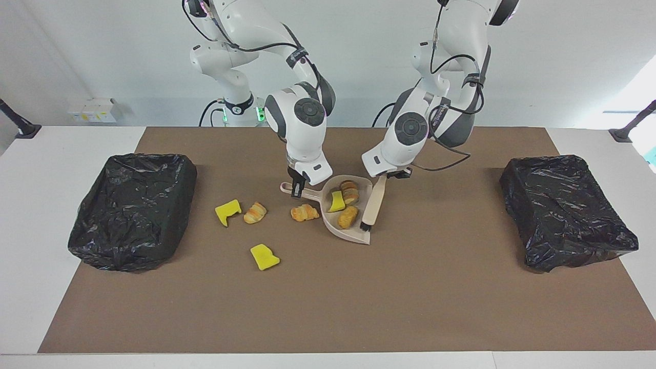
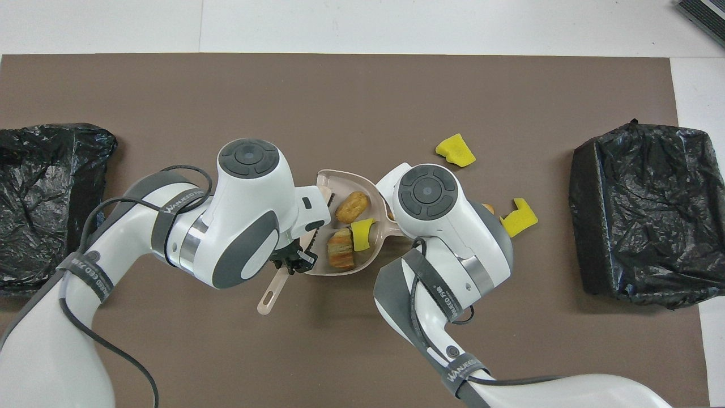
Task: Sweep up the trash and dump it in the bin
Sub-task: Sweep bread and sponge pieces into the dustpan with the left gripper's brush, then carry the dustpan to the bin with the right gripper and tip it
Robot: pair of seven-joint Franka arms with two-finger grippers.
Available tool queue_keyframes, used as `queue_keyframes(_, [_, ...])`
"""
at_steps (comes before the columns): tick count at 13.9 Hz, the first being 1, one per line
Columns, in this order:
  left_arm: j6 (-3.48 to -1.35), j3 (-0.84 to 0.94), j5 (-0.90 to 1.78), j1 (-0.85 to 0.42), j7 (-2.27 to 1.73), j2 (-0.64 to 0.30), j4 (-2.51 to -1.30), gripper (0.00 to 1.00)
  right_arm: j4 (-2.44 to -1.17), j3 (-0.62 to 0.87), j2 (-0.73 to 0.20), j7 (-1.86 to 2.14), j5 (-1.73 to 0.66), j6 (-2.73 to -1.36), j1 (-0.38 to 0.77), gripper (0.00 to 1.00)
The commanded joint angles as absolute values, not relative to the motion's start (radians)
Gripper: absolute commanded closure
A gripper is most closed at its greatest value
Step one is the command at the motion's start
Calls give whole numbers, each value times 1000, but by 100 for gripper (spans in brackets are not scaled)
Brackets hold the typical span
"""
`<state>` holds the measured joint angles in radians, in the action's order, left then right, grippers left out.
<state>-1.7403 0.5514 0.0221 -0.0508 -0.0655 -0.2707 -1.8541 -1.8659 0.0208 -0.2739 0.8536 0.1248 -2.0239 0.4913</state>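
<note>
A: Locate the trash.

B: Three pieces lie in the dustpan [image 1: 353,233]: two bread rolls [image 1: 348,217] and one yellow chunk [image 1: 335,202]. A croissant [image 1: 305,212] lies just beside the pan. Toward the right arm's end of the desk lie another croissant [image 1: 255,212] and two yellow chunks [image 1: 227,211].

A: Hand status?

B: The right hand [image 1: 296,190] is clamped on the dustpan handle. The left hand [image 1: 393,175] is closed on the brush [image 1: 373,203], bristles at the pan's mouth. In the overhead view, the arms hide both grips and one croissant.
</note>
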Motion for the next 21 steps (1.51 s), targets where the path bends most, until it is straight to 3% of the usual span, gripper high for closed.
queue_keyframes(1, [-1703,543,51,-37,-5,-221,-1872,100,-1878,26,-268,825,152,-2022,483,100])
queue_keyframes(7, [-1612,483,92,26,-279,-39,-1848,100,-1842,28,-259,842,150,-1988,463,100])
queue_keyframes(11, [-1591,485,97,23,-489,3,-1876,100,-1780,15,-235,920,141,-1915,445,100])
queue_keyframes(15, [-1727,497,196,-15,-531,127,-2066,100,-1721,17,-190,1055,133,-1827,364,100])
queue_keyframes(18, [-1831,512,245,-95,-555,123,-2137,100,-1683,15,-158,1153,133,-1748,307,100])
queue_keyframes(21, [-2079,648,249,-98,-722,62,-2209,100,-1645,12,-129,1294,147,-1680,232,100])
